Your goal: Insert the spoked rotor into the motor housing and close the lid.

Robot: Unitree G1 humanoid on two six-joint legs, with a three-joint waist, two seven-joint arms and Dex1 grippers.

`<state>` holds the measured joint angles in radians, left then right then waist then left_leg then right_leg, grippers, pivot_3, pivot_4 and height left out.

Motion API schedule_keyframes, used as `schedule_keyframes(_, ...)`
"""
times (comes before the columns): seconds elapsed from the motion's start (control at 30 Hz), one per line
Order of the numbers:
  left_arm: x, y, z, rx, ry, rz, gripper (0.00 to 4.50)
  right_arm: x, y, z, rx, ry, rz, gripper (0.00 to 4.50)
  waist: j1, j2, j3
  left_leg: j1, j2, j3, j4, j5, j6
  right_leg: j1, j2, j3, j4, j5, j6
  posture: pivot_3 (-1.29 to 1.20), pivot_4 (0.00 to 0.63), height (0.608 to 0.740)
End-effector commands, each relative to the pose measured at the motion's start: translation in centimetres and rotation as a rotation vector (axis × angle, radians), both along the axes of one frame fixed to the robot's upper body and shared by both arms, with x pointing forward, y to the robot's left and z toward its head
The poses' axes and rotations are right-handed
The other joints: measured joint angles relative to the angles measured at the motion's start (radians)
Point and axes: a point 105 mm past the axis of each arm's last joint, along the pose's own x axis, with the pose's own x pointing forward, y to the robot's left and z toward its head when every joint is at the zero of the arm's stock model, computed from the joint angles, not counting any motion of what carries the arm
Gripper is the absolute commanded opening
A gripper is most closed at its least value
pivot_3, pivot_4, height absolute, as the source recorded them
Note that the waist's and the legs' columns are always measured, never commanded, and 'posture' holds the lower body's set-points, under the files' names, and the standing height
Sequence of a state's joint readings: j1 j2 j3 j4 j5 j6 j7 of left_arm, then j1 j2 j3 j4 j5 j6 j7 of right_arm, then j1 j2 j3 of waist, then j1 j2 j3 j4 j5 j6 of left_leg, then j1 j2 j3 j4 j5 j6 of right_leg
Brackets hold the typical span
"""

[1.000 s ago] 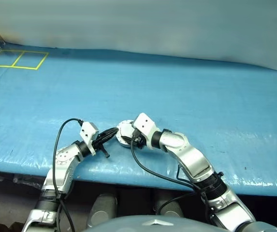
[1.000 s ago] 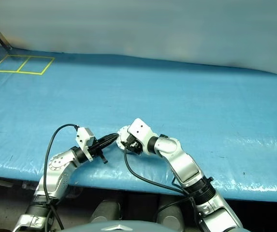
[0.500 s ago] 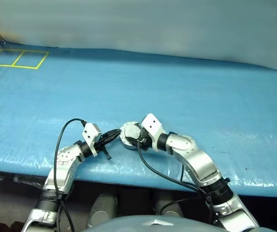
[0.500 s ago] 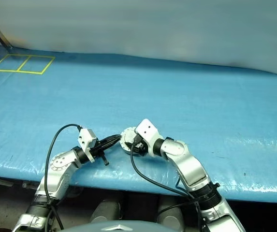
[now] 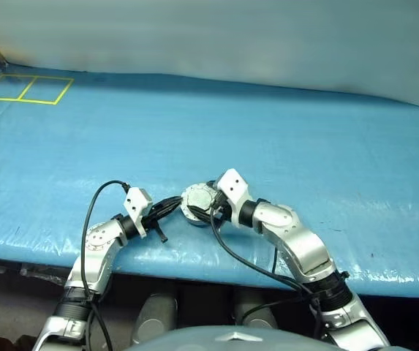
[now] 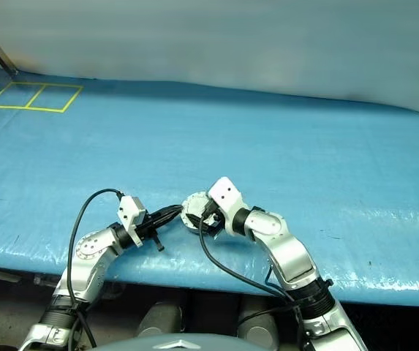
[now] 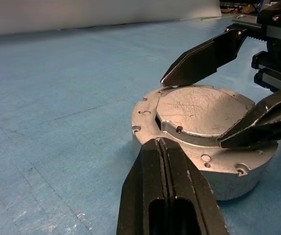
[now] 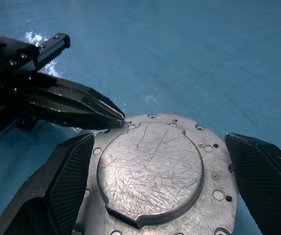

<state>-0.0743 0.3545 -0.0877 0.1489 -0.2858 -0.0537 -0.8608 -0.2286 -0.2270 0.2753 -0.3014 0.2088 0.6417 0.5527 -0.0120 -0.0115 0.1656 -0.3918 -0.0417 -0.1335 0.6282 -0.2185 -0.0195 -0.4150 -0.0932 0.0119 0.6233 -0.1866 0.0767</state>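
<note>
A: Start at the right gripper (image 8: 150, 191). How does it stand?

B: Its two black fingers (image 8: 69, 176) are spread wide, one on each side of the motor housing (image 7: 204, 132), at about nine and three o'clock around the disc as the right wrist view shows it. They straddle the case without pinching it, as far as I can see.

A: And the left gripper (image 7: 161, 143)?

B: Fingers pressed together, tip resting against the housing's flange at its left edge, like a prop. It carries nothing.

A: Where is the housing itself?

B: On the blue table cover (image 5: 282, 131), close to the near edge, between the two arms; from the head camera it sits just below the middle of the scene. The lid (image 8: 150, 169) lies flat on top, a scratched grey disc, so the case reads as shut. The spoked rotor I cannot see; whether it is inside is hidden.

A: So which step is this?

B: I judge it the closing stage, with the lid down and the right hand letting go.

A: Next move?

B: Probably draw the right fingers straight clear without nudging the case, while the left tip steadies it, then check the lid seats flush.
</note>
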Motion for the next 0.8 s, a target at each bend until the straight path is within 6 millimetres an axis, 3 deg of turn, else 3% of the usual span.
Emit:
schedule_keyframes(0.03,-0.7,-0.2,-1.4,0.020,0.054,-0.023,0.00,0.0,-1.1,3.0,0.155,0.000,-0.047,4.48,0.000,0.000,0.000,0.000,0.000,0.000,0.000,0.000,0.000,0.000,0.000,0.000,0.000,0.000,0.000,0.00,0.150,0.740)
schedule_keyframes(0.1,-0.7,-0.3,-1.4,0.018,0.054,-0.023,0.00,0.0,-2.3,3.1,0.211,0.067,-0.101,4.48,0.001,0.000,0.000,0.000,0.000,0.000,0.000,0.000,0.000,0.000,0.000,0.000,0.000,0.000,0.000,0.00,0.150,0.740)
schedule_keyframes(0.27,-0.7,-0.3,-1.5,0.019,0.051,-0.024,0.00,-1.2,-4.6,1.0,0.233,0.263,-0.160,4.48,0.001,0.000,0.000,-0.001,0.000,-0.001,0.000,0.000,0.000,0.000,0.000,0.000,0.000,0.000,0.000,0.00,0.150,0.740)
schedule_keyframes(0.37,-0.6,-0.3,-1.5,0.020,0.047,-0.025,0.00,-1.9,-5.4,-0.1,0.332,0.396,-0.184,4.48,0.000,0.001,0.000,-0.001,0.000,0.000,-0.001,0.000,0.000,-0.001,0.000,0.000,0.000,0.000,0.000,0.00,0.150,0.740)
schedule_keyframes(0.6,-0.3,-0.4,-1.4,0.025,0.035,-0.029,0.00,-2.3,-4.6,-2.0,0.613,0.665,-0.185,4.48,0.000,0.001,0.000,0.000,0.000,0.000,0.000,0.000,0.000,0.000,0.000,0.000,0.000,0.000,0.000,0.00,0.150,0.740)
schedule_keyframes(0.8,-0.3,-0.4,-1.4,0.030,0.027,-0.025,0.00,-2.0,-3.7,-3.6,0.697,0.799,-0.198,4.48,-0.001,0.001,0.000,-0.001,0.000,0.000,0.000,0.000,0.000,-0.001,0.000,0.000,0.000,0.000,0.000,0.00,0.150,0.740)
